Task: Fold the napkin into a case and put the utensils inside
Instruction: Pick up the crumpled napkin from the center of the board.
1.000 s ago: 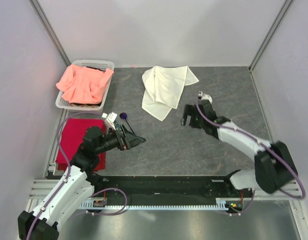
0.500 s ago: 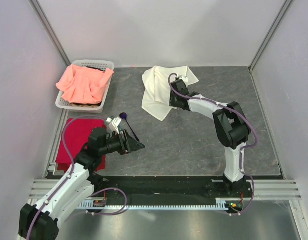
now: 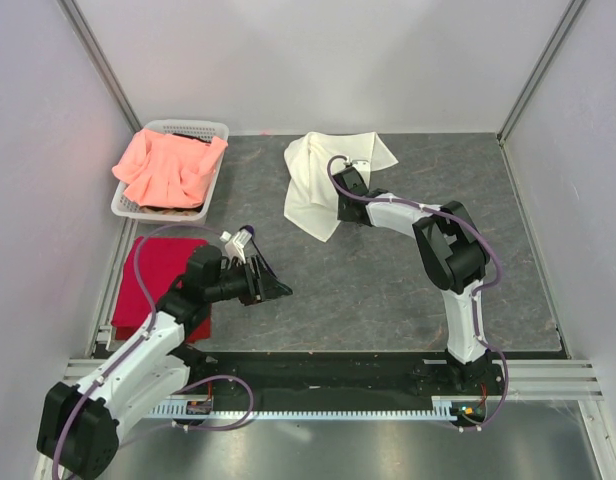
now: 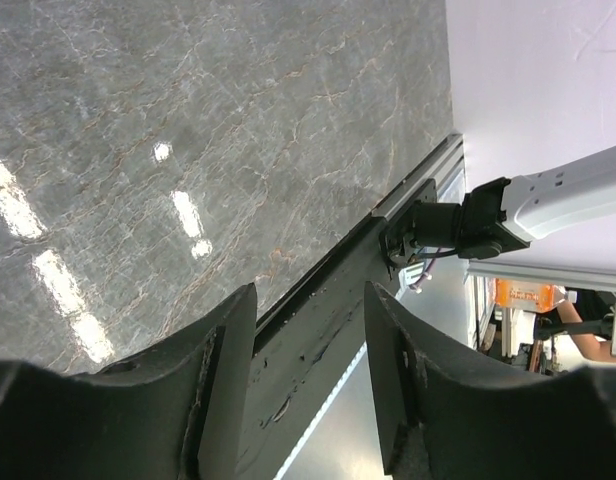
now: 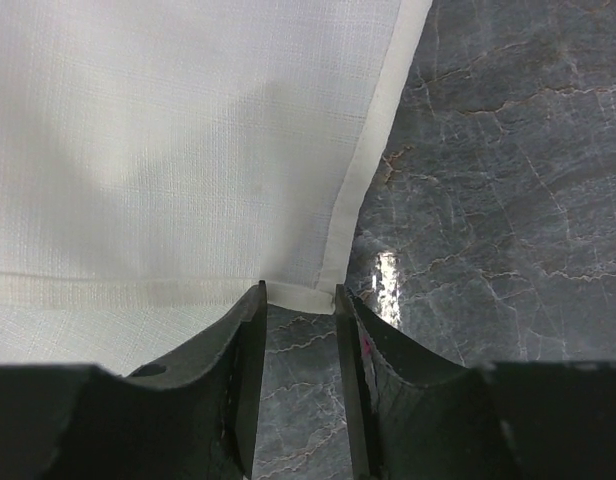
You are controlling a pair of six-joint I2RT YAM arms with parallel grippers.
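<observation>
The cream-white napkin (image 3: 323, 175) lies crumpled and partly folded at the back middle of the table. My right gripper (image 3: 340, 200) is at its right edge. In the right wrist view the napkin (image 5: 188, 150) fills the upper left, and its hemmed corner sits just at the tips of my right gripper (image 5: 300, 290), whose jaws stand narrowly apart with bare table between them. One utensil with a round purple head (image 3: 247, 232) lies beside my left wrist. My left gripper (image 3: 278, 288) (image 4: 310, 290) is open and holds nothing, pointing toward the right side of the table.
A white basket (image 3: 188, 127) holding a salmon-pink cloth (image 3: 168, 168) stands at the back left. A red cloth (image 3: 148, 280) lies under my left arm. A black rail (image 4: 318, 330) runs along the near edge, and grey walls close the sides and back.
My right arm swung from mid-right of the table to the napkin's right edge, and its jaws narrowed around the corner. My left gripper sank slightly and closed part way.
</observation>
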